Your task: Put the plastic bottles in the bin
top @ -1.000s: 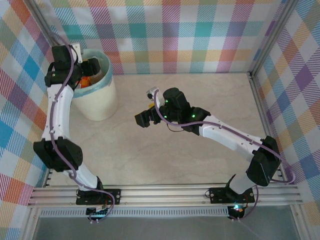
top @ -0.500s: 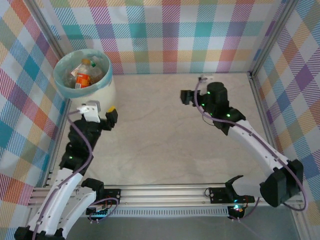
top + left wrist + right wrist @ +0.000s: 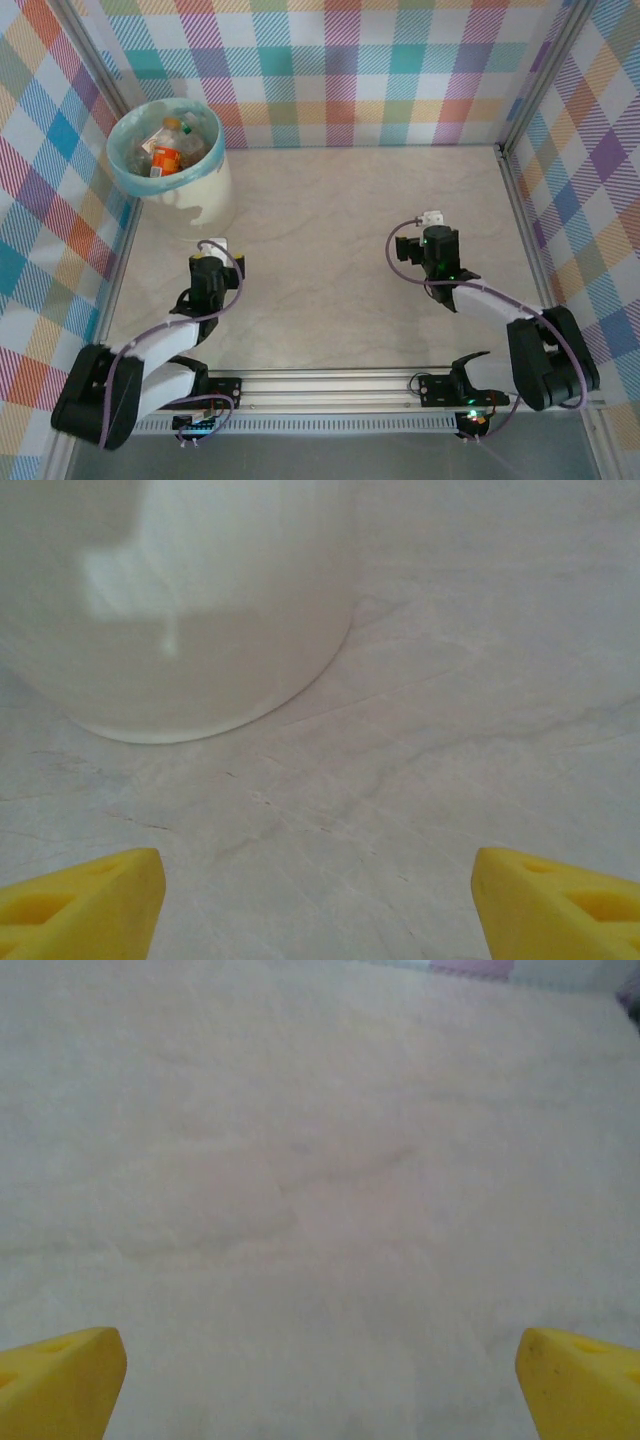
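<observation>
we log: bin (image 3: 197, 205) at far-left corner of table (image 3: 330, 300), bottles (image 3: 167, 150) piled inside it | left gripper (image 3: 318, 900) low over table, near bin base, fingers (image 3: 80, 900) spread wide, holding nothing | right gripper (image 3: 320, 1380) over bare table, well apart from bin, fingers (image 3: 60, 1380) released, holding nothing
</observation>
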